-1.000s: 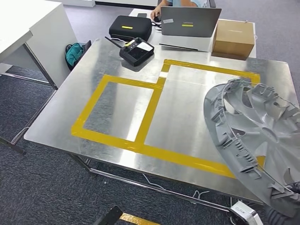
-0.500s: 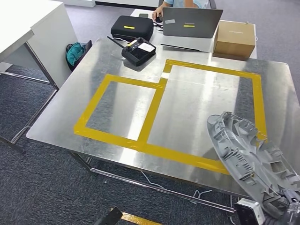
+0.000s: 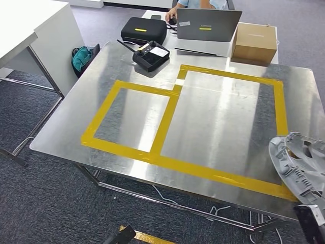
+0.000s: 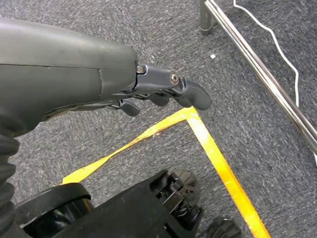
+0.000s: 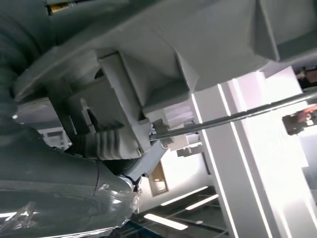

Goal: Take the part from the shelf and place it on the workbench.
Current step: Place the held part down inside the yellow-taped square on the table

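Grey plastic wheel cover (image 3: 300,165), ribbed side up and tilted, sits at the near right corner of the steel workbench (image 3: 215,117), partly past the near edge, overlapping the near right corner of the yellow tape outline (image 3: 168,119). It is not yet laid flat.

Right hand (image 5: 112,144): wrist view puts it hard against the cover's ribbed underside, fingers look tucked under a rib, so it reads as gripping the part. Exact finger spread can't be told, the part hides it.

Left hand (image 4: 164,91) hangs over carpet by the robot's base, fingers loosely extended and apart, holding nothing.

Step in hand, as I judge it: carrying the cover over the bench to set it down. To do it well: bring it further in over the larger taped rectangle, level it out before lowering, and let go only once the rim rests fully on the steel. Risk: a release here would leave it overhanging the edge, and it could tip off.

Far edge: remote controller (image 3: 150,55), black case (image 3: 143,29), laptop (image 3: 208,24), cardboard box (image 3: 255,41).
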You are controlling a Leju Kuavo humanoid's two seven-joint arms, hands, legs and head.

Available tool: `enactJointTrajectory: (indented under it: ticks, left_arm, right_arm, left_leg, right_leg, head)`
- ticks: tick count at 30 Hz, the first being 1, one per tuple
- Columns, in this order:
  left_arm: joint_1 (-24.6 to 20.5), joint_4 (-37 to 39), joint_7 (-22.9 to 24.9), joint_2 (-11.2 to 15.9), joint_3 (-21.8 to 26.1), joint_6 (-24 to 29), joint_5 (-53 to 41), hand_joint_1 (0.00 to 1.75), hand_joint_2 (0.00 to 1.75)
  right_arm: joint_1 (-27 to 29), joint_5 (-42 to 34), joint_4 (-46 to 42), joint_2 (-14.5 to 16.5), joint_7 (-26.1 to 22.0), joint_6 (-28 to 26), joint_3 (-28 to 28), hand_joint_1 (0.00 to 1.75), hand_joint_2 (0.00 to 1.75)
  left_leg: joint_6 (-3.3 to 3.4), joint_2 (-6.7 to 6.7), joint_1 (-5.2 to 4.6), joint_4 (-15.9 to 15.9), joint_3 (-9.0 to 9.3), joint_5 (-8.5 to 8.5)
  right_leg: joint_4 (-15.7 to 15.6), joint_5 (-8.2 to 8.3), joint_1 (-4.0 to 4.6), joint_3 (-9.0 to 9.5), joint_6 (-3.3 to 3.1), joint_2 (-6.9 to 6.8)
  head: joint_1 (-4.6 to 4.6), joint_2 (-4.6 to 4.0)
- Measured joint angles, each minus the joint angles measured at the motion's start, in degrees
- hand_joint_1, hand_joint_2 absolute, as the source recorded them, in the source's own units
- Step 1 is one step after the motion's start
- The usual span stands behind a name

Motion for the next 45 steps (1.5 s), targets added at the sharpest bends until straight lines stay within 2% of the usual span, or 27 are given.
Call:
enactJointTrajectory:
  ticks: [4, 9, 14, 18, 22, 25, 32, 36, 40, 45]
  left_arm:
    - [-0.3, -0.1, 0.1, 0.0, 0.0, -0.6, -0.9, 0.00, 1.75]
    - [-1.0, -0.4, 1.0, -0.2, -0.2, -2.0, -2.8, 0.00, 1.75]
    - [-1.4, -0.7, 1.2, -0.2, -0.2, -2.4, -3.9, 0.00, 1.75]
    - [-1.7, -0.8, 1.7, -0.3, -0.2, -3.3, -5.5, 0.00, 1.75]
    - [-2.2, -1.1, 2.5, -0.5, -0.2, -4.2, -7.2, 0.00, 1.75]
    - [-2.4, -1.3, 3.0, -0.7, -0.2, -4.8, -8.5, 0.00, 1.75]
    - [-3.2, -1.8, 4.2, -1.1, -0.1, -6.2, -11.3, 0.00, 1.75]
    - [-3.5, -2.0, 4.5, -1.3, 0.1, -6.2, -12.7, 0.00, 1.75]
    - [-3.6, -2.0, 4.7, -1.4, 0.4, -6.1, -13.4, 0.00, 1.75]
    - [-3.6, -2.1, 5.0, -1.4, 1.2, -5.5, -13.8, 0.00, 1.75]
  right_arm:
    - [-1.4, 3.2, 1.8, -1.5, 0.1, 0.0, -1.4, 1.75, 1.75]
    - [-4.0, 9.9, 6.6, -7.9, 2.7, 0.1, 0.0, 1.75, 1.75]
    - [-5.1, 11.4, 11.0, -13.5, 6.1, 0.2, 4.0, 1.75, 1.75]
    - [-6.1, 12.2, 14.5, -18.7, 9.6, 1.9, 10.6, 1.75, 1.75]
    - [-9.1, 11.7, 18.1, -23.9, 13.7, 3.8, 21.3, 1.75, 1.75]
    - [-11.9, 10.8, 20.3, -26.7, 15.1, 5.3, 29.3, 1.75, 1.75]
    - [-19.8, 10.8, 25.8, -28.3, 14.3, 7.2, 48.6, 1.75, 1.75]
    - [-22.5, 9.5, 27.9, -29.1, 15.0, 6.8, 56.5, 1.75, 1.75]
    - [-23.5, 8.5, 28.8, -30.4, 15.7, 6.6, 60.0, 1.75, 1.75]
    - [-23.2, 7.3, 29.1, -31.9, 18.5, 6.8, 60.8, 1.75, 1.75]
  left_leg:
    - [0.01, 0.01, 0.00, 0.0, -0.02, -0.01]
    - [0.03, 0.02, -0.02, 0.0, -0.06, 0.01]
    - [0.17, 0.02, -0.08, 0.1, -0.12, 0.09]
    - [0.21, 0.06, -0.08, 0.1, -0.22, 0.06]
    - [0.26, 0.18, -0.09, 0.1, -0.21, 0.13]
    - [0.31, 0.23, -0.09, 0.1, -0.21, 0.24]
    - [0.27, 0.48, -0.06, 0.1, -0.21, 0.38]
    - [0.27, 0.48, -0.06, 0.1, -0.22, 0.43]
    - [0.29, 0.48, -0.09, 0.1, -0.23, 0.41]
    - [0.34, 0.47, -0.10, 0.1, -0.24, 0.37]
  right_leg:
    - [0.0, 0.02, 0.00, -0.02, 0.03, 0.03]
    - [0.0, 0.08, -0.01, -0.01, 0.11, 0.03]
    - [0.0, 0.14, -0.08, -0.02, 0.19, 0.00]
    - [0.0, 0.21, -0.08, -0.05, 0.26, 0.12]
    - [0.0, 0.34, -0.09, -0.11, 0.26, 0.25]
    - [0.0, 0.45, -0.08, -0.18, 0.24, 0.29]
    - [0.0, 0.61, -0.03, -0.32, 0.12, 0.52]
    - [0.0, 0.61, -0.02, -0.32, 0.12, 0.44]
    - [0.0, 0.61, -0.03, -0.31, 0.12, 0.43]
    - [-0.1, 0.61, -0.07, -0.28, 0.13, 0.39]
  head:
    - [-0.02, 0.00]
    - [0.00, 0.00]
    - [0.01, 0.00]
    - [0.00, 0.00]
    - [0.01, 0.00]
    - [0.01, 0.00]
    - [-0.01, 0.00]
    - [-0.01, 0.00]
    - [0.00, 0.00]
    - [-0.01, 0.00]
